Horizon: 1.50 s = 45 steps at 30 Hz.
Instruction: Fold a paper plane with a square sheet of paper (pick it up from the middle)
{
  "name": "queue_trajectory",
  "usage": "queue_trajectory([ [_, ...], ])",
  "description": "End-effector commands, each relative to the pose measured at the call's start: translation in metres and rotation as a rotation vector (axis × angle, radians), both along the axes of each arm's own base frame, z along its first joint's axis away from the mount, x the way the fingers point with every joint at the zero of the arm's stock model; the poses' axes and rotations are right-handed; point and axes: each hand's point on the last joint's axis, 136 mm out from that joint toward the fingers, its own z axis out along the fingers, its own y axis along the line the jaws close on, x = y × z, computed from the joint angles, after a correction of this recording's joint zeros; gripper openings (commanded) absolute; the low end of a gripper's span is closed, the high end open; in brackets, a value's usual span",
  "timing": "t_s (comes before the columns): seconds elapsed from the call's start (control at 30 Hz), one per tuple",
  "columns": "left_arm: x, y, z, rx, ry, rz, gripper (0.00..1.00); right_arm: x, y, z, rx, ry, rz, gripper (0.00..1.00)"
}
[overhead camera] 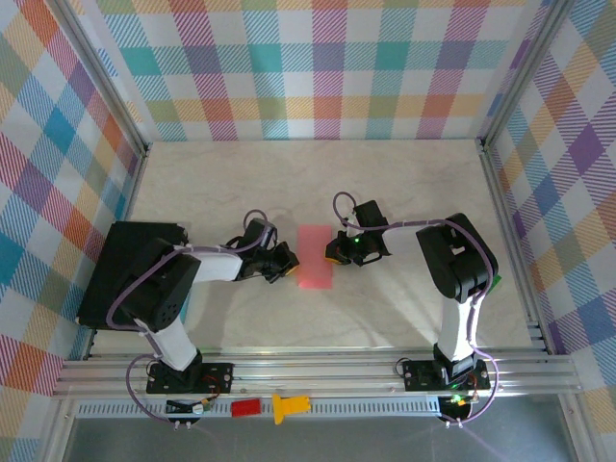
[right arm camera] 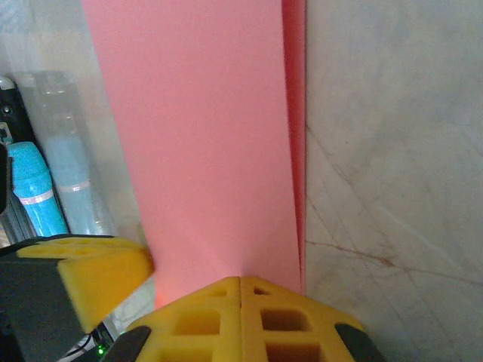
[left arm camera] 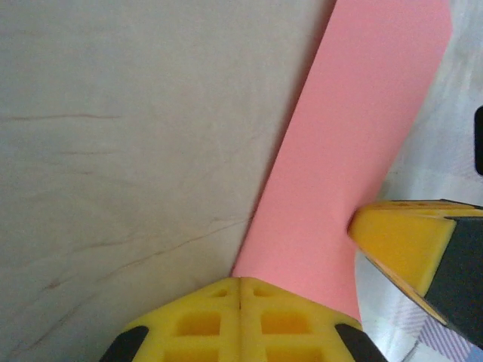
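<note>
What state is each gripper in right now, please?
Left gripper: closed, tips against the folded pink paper, apparently not pinching it.
Right gripper: closed, tips against the same paper's opposite side.

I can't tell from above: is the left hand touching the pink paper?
Touching. In the left wrist view the pink paper runs right up to the shut yellow tips of the left hand, no gap between.

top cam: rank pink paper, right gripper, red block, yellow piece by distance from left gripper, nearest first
1. pink paper: at the left gripper tips, on its right side.
2. right gripper: across the paper.
3. red block and yellow piece: both on the near rail, too close to call.
</note>
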Motion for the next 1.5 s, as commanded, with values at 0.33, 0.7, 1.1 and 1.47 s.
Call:
queue_trajectory([
  [0.33, -0.017, -0.049, 0.008, -0.103, 0.012, -0.115, 0.06, -0.106, -0.111, -0.130, -0.587, 0.376, -0.055, 0.00],
  [0.7, -0.042, 0.000, -0.031, 0.063, 0.096, -0.042, 0.05, -0.106, -0.112, -0.131, -0.594, 0.376, -0.050, 0.00],
  [1.1, -0.025, -0.006, 0.025, -0.104, -0.009, -0.048, 0.06, -0.105, -0.112, -0.131, -0.598, 0.375, -0.043, 0.00],
  [1.47, -0.042, -0.028, -0.009, -0.030, 0.078, -0.089, 0.06, -0.106, -0.113, -0.131, -0.600, 0.376, -0.045, 0.00],
])
